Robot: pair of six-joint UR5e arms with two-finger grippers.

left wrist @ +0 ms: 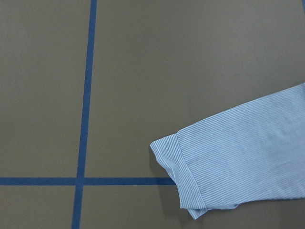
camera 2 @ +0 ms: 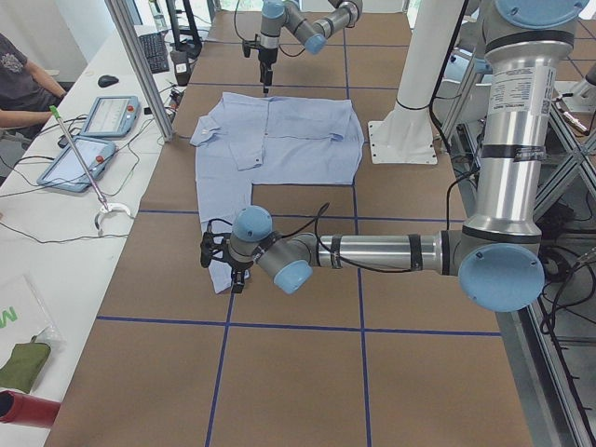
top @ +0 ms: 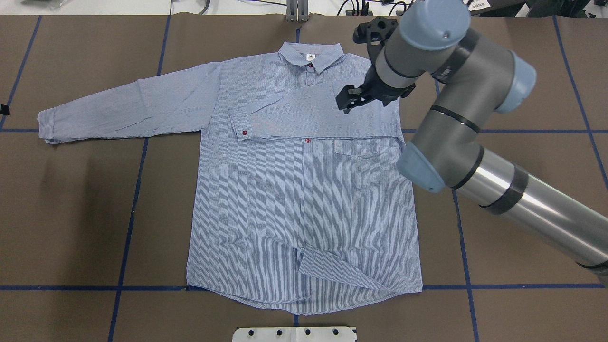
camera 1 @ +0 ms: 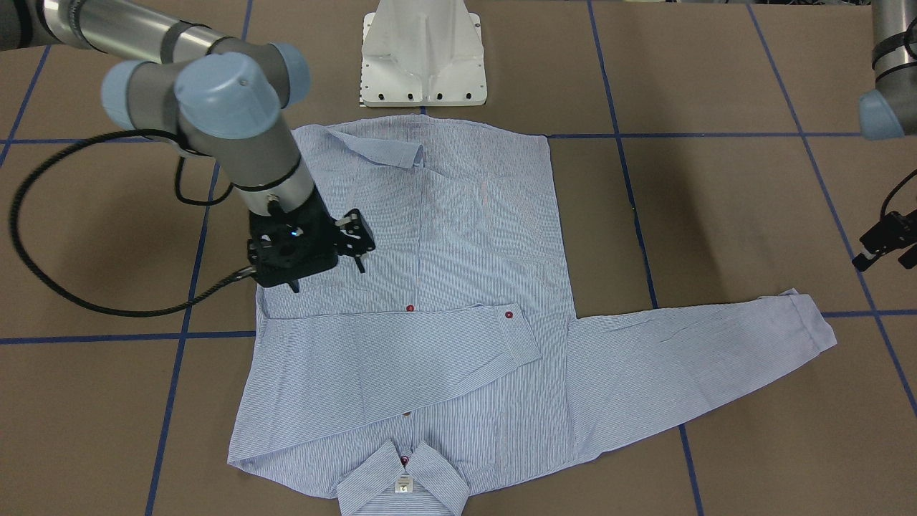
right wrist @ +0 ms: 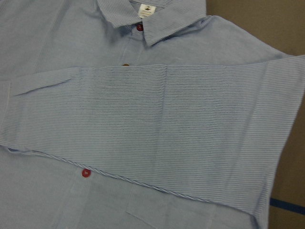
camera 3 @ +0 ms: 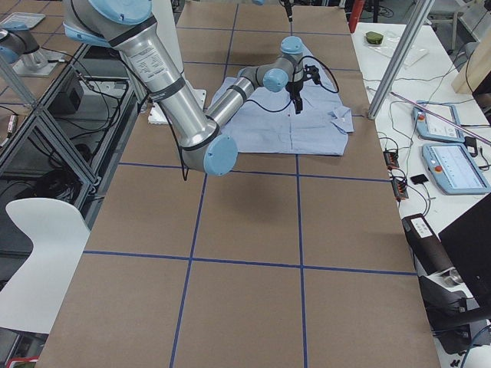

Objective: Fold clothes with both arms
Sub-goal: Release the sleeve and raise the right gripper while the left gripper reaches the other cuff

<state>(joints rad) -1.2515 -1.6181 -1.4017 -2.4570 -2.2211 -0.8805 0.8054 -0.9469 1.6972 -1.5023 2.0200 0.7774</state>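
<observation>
At the far left, the left gripper (camera 1: 885, 259) hangs over the brown table (top: 71, 213), just past the end of the shirt's outstretched sleeve (top: 128, 107). Its two black fingers look spread apart with nothing between them, though the front-facing view cuts part of it off. Its wrist camera looks down on the sleeve's cuff (left wrist: 178, 176), which lies flat beside a crossing of blue tape lines (left wrist: 86, 143), and no finger touches the cloth. The left arm (camera 2: 372, 251) reaches out low along the table to get there.

Next comes the light blue striped shirt (top: 304, 190), spread face up. Its collar (top: 309, 56) is on the side away from the robot and its hem is towards the white pedestal base (camera 1: 424, 54). The other sleeve (top: 308, 111) is folded straight across the chest, its cuff (top: 240, 127) with a dark red button ending left of the button placket. The chest pocket (top: 361, 152) sits just below that fold. One corner of the hem (top: 332, 273) is turned up.

Further right, the right gripper (camera 1: 327, 276) points down over the shoulder end of the folded sleeve. Its fingers are parted and grip nothing, and it appears to be raised off the fabric. The right arm (top: 475, 118) slants in from the lower right.
</observation>
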